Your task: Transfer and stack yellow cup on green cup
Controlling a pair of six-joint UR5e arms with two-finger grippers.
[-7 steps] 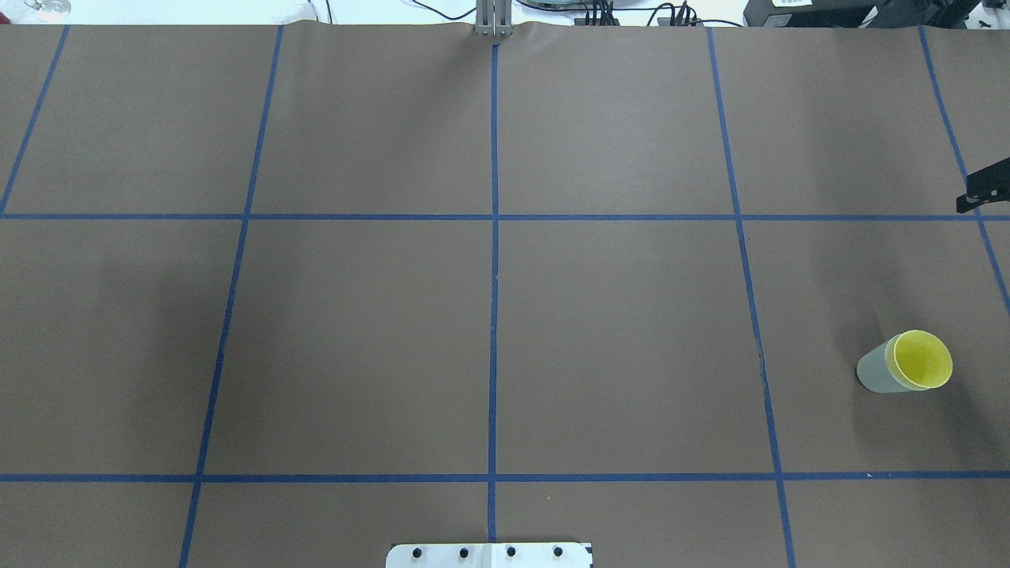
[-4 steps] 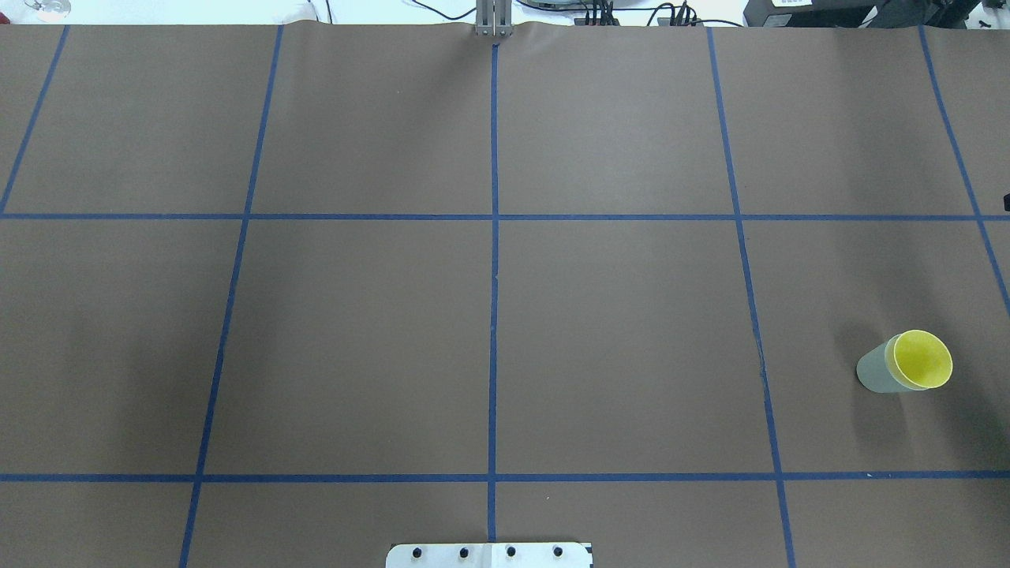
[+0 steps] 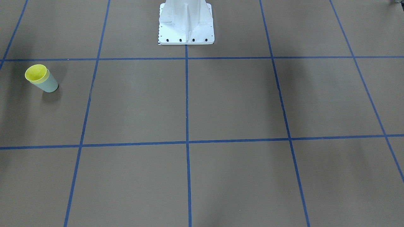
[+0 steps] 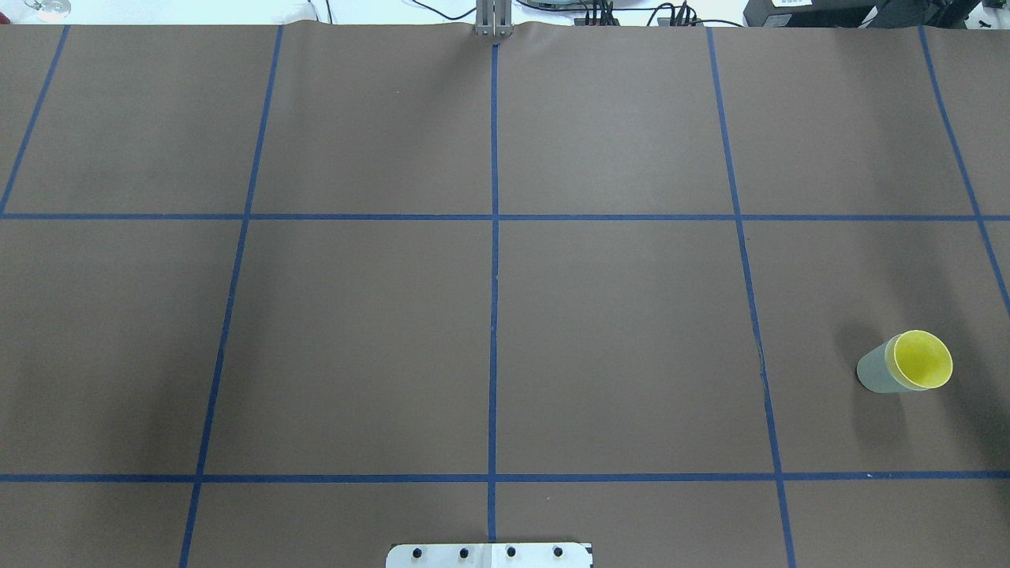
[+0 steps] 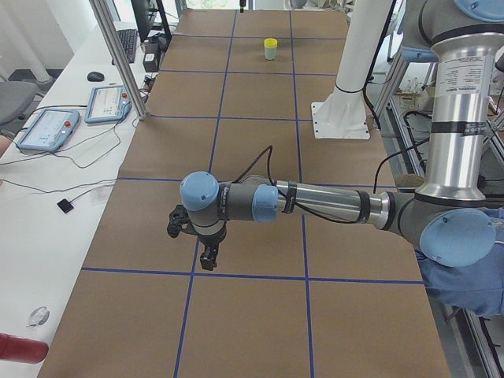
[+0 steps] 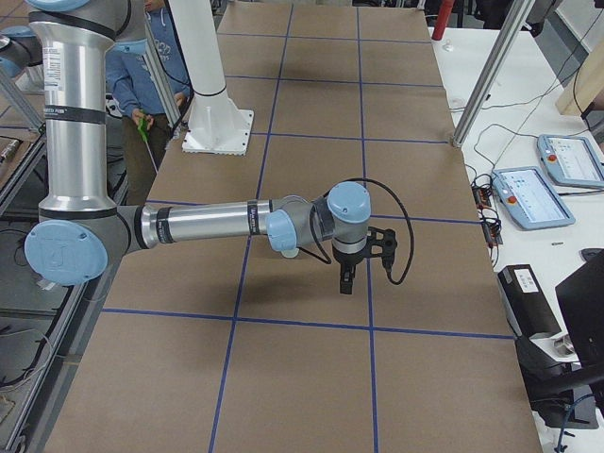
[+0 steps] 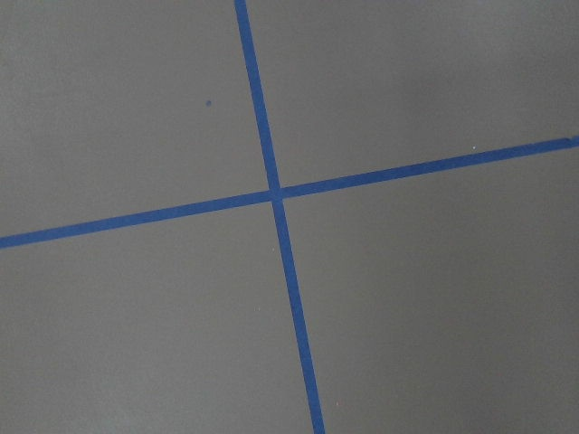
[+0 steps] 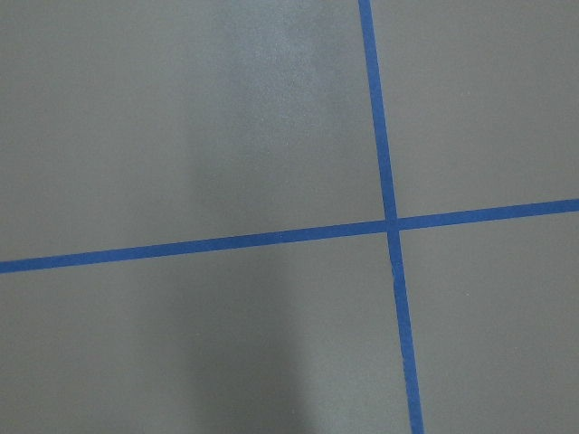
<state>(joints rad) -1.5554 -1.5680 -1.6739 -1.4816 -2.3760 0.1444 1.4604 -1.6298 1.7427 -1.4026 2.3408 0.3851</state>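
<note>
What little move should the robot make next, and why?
Probably none beyond keeping clear: the yellow cup sits nested in the green cup, upright, with nothing gripping it. The left pincer and the right pincer hang over bare table, so the stacking looks finished.

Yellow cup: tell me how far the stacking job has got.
Done: the yellow cup sits nested upright in the green cup on the table. In hand: nothing; the stack stands free, and the left gripper and right gripper hang over bare table elsewhere. Left: nothing visible of the stacking.
</note>
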